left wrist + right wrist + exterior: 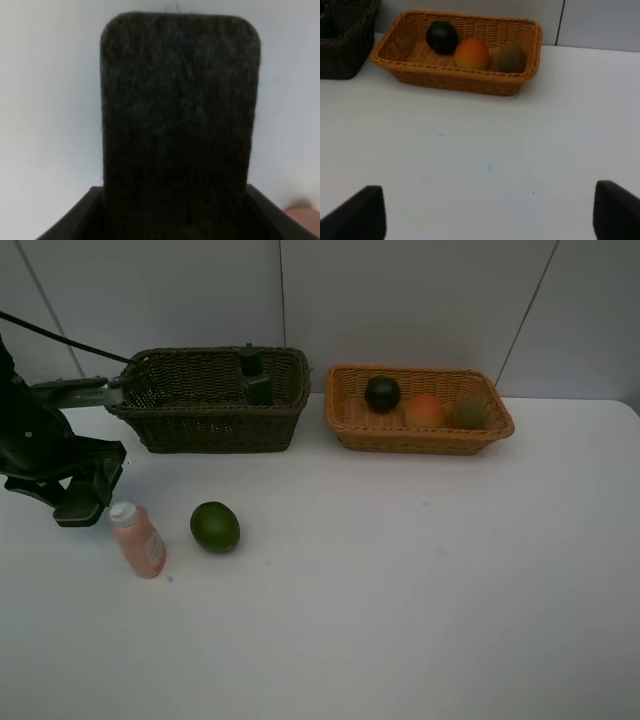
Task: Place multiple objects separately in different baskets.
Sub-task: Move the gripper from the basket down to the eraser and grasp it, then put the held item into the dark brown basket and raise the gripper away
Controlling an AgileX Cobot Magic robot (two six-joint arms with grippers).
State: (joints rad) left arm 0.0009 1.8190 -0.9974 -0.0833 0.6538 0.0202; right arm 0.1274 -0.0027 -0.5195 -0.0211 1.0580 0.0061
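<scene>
Left gripper point(82, 502) is clamped on a dark green felt-faced eraser block point(180, 125) with rounded corners, which fills its wrist view. Just beside this gripper, on the smooth white table point(400, 590), is a pink plastic bottle with a white cap point(138, 538). A little past the bottle lies a round glossy green fruit point(215, 526). Beyond the gripper stands a deep dark brown-green woven wicker basket point(210, 430) holding a dark green pump bottle point(255, 378). Right gripper point(485, 215) has its jaws wide apart. Ahead of it, a shallow orange-tan wicker basket point(450, 82) holds a dark round mangosteen point(442, 37), an orange-red peach point(472, 54) and a dull brown kiwi point(510, 57) in a row.
</scene>
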